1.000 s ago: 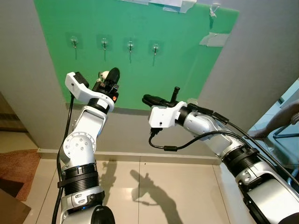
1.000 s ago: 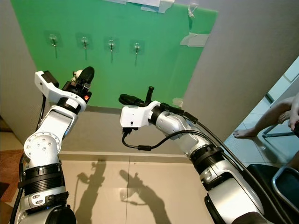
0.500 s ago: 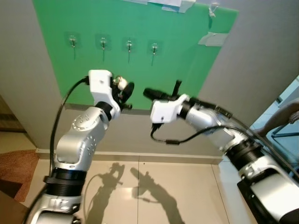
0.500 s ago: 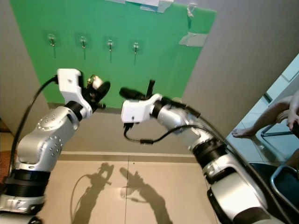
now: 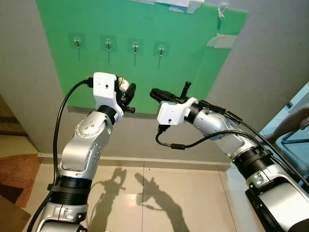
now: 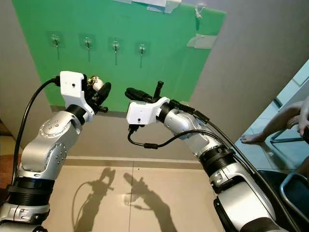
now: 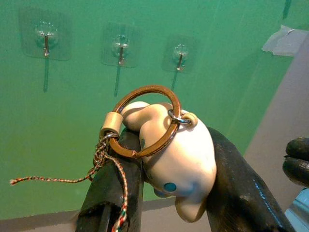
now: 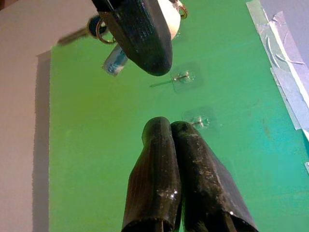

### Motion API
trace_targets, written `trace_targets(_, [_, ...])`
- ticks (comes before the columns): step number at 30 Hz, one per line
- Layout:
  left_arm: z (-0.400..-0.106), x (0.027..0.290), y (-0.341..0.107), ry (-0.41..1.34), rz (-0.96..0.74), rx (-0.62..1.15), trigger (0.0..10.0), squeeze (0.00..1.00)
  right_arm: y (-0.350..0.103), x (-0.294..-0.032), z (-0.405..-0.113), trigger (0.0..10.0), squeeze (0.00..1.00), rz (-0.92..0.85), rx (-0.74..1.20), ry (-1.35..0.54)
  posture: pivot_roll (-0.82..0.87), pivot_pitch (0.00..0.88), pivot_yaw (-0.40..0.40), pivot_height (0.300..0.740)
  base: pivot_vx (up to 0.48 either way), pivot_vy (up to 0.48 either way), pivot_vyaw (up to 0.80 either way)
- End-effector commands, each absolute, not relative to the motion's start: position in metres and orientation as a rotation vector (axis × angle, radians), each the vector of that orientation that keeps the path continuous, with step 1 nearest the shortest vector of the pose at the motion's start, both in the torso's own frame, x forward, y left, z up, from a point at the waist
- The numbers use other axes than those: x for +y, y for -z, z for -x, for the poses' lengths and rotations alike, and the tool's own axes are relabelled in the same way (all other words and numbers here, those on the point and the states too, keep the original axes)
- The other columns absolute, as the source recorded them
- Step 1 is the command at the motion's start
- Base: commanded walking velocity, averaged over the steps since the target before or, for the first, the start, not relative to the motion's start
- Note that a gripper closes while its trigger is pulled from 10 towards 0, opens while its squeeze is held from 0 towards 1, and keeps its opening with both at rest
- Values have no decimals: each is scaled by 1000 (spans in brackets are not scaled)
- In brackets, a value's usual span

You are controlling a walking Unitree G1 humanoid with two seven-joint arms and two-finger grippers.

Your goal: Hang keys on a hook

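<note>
My left gripper [image 7: 164, 193]: raised in front of the green board [image 5: 145, 63], both black fingers clamped on the cream figurine charm [image 7: 176, 154] of the keychain.
Key ring [image 7: 145, 121]: brass-coloured loop standing up just above my left fingertips, touching the charm; a small silver link joins it to the charm, and a cream bead sits on it at one side.
Braided cord [image 7: 104, 164]: red, green and white strand trailing from the ring down along one of my left fingers [image 7: 113, 193], its loose end sticking out sideways.
Hooks [image 5: 134, 47]: four clear adhesive hooks in a row on the board, above and beyond my left fingertips, well apart from the ring.
My right gripper [image 8: 169, 128]: raised beside my left one, near it but not touching, fingers pressed together on nothing, tips aimed at the board.
Key [image 8: 116, 60]: seen past my right fingertips, a blue-headed piece hanging under my left gripper.
Tape [image 5: 222, 41]: pale strips at the board's far edge.
</note>
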State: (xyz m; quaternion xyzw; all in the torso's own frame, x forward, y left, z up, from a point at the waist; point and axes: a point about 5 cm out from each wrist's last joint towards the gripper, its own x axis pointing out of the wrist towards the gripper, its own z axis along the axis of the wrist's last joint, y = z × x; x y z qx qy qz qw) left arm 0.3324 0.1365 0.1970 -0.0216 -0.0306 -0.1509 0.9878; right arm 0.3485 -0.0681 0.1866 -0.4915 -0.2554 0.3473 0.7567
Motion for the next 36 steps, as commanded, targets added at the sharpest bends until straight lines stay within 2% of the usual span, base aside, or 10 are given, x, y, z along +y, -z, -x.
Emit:
trace_targets(1, [-331,134,-200,311,46,-84,0,1000,-187,-72,-348,10000,0,1064,-548,-754,39,25,-103,740,0,0,0])
trace_targets(5, [-331,135,-201,303,120,-82,0,1000,-186,-72,-348,10000,0,1063,-544,-754,38,25,-102,740,0,0,0])
trace_targets(8, [-332,136,-201,299,88,-80,0,1000,-185,-72,-347,10000,0,1062,-538,-756,38,27,-101,740,0,0,0])
trace_targets(10, [-332,135,-199,297,27,-77,10000,1000,-184,-71,-347,10000,0,1062,-535,-757,38,27,-104,740,0,0,0])
trace_targets(25, [-336,138,-199,268,-85,-80,10000,1000,-182,-71,-347,10000,0,1069,-524,-761,37,30,-105,740,0,0,0])
trace_targets(26, [-336,138,-198,267,-85,-78,10000,0,-182,-71,-347,10000,0,1069,-523,-761,36,31,-104,740,0,0,0])
trace_targets(36, [-338,140,-198,241,-69,-84,10000,0,-182,-71,-347,10000,0,1074,-522,-760,35,31,-104,740,0,0,0])
